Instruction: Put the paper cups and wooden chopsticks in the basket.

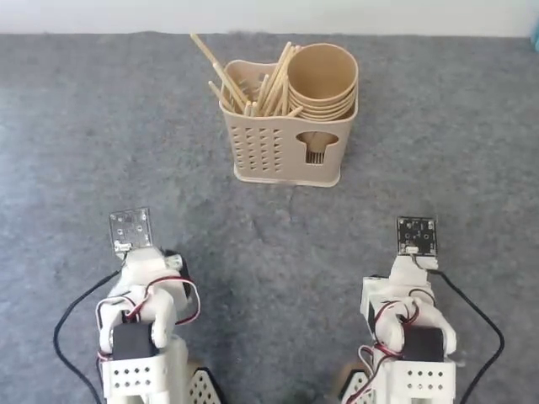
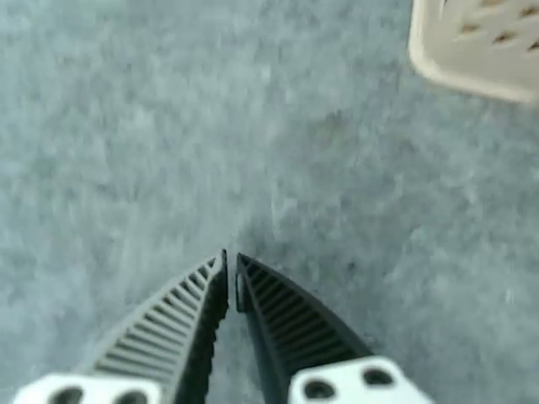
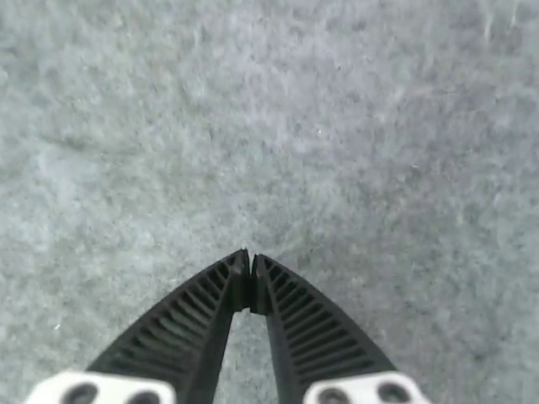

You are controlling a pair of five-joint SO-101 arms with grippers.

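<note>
Arms sit at the near edge over the grey mat (image 1: 101, 126). Left gripper (image 2: 232, 259) has fingertips together, right gripper (image 3: 251, 257) likewise. Farther back the basket (image 1: 286, 164) stands upright, with cups (image 1: 324, 76) stacked in its right side and chopsticks (image 1: 253, 84) leaning in its left. The pale corner in the left wrist view is probably the basket.

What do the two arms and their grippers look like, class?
Both the left arm and right arm are white plastic with black motors, red wires and black cables. The left gripper and right gripper have black, ribbed, tapering fingers on white mounts.
</note>
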